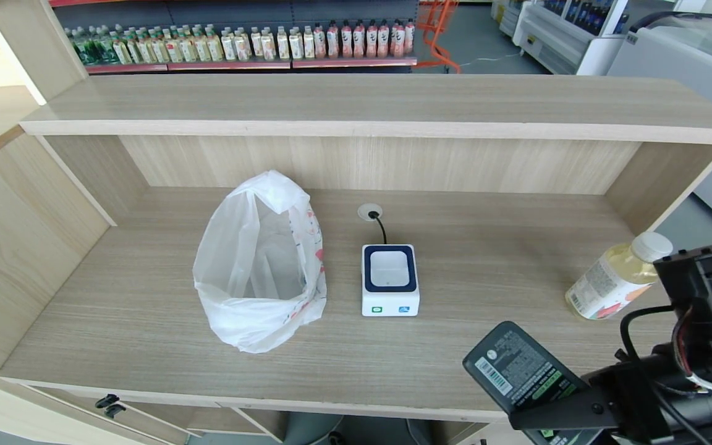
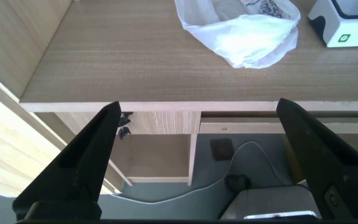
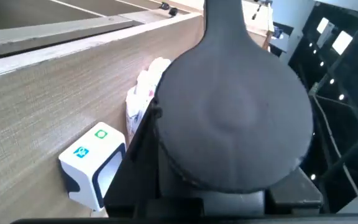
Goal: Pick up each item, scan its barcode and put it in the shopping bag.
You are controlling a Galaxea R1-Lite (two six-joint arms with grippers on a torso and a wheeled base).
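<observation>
My right gripper [image 1: 559, 413] is shut on a dark packet [image 1: 520, 368] with a white barcode label, held over the counter's front edge at the right. In the right wrist view the dark packet [image 3: 235, 118] sits close before the camera. The white and navy scanner [image 1: 390, 279] stands mid-counter, left of the packet. A white shopping bag [image 1: 260, 266] stands open to the scanner's left. A bottle of yellow drink [image 1: 615, 278] stands at the counter's right. My left gripper [image 2: 197, 168] is open, below and in front of the counter's front edge [image 2: 135, 106], holding nothing.
The wooden counter [image 1: 146, 321] has side walls and a raised back shelf [image 1: 368, 102]. The scanner's cable runs to a hole [image 1: 369, 212] behind it. Drawers with a black handle [image 2: 124, 124] sit under the front edge. Bare counter lies between scanner and bottle.
</observation>
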